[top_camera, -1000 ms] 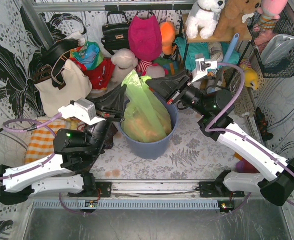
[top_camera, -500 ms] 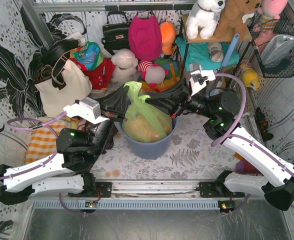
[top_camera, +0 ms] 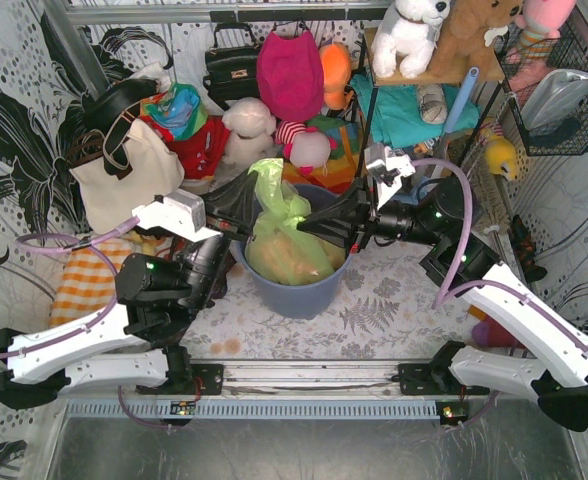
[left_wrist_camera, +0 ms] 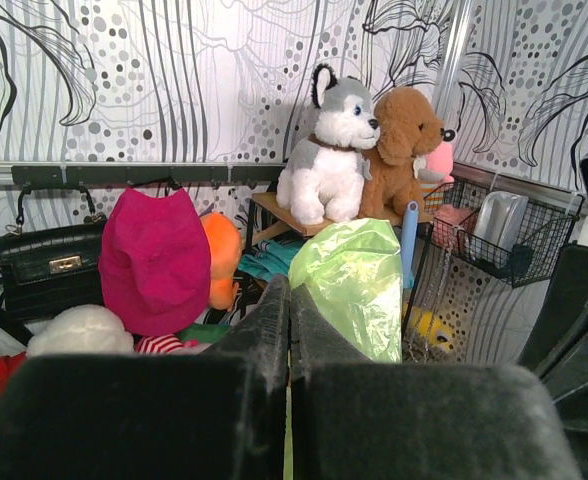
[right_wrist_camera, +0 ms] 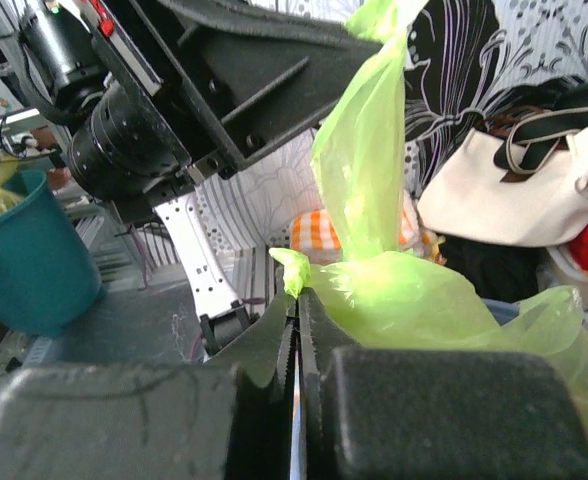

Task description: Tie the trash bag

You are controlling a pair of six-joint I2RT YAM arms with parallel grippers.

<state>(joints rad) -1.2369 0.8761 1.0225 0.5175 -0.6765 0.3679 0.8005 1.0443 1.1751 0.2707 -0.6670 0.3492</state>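
Found no readable words, brands, numbers or signs anywhere. Cannot make out any marking on the gold plate of the black handbag (left_wrist_camera: 34, 282), left of the trash bag (left_wrist_camera: 349, 290).

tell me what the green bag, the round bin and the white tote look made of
Green bag: thin plastic film, glossy and translucent; orange-brown contents show through and it creases sharply.
Bin: probably rigid plastic, with a smooth, matte blue-grey wall.
Tote: looks like cloth, perhaps canvas; it is matte and slumped, with darker straps that may be leather.
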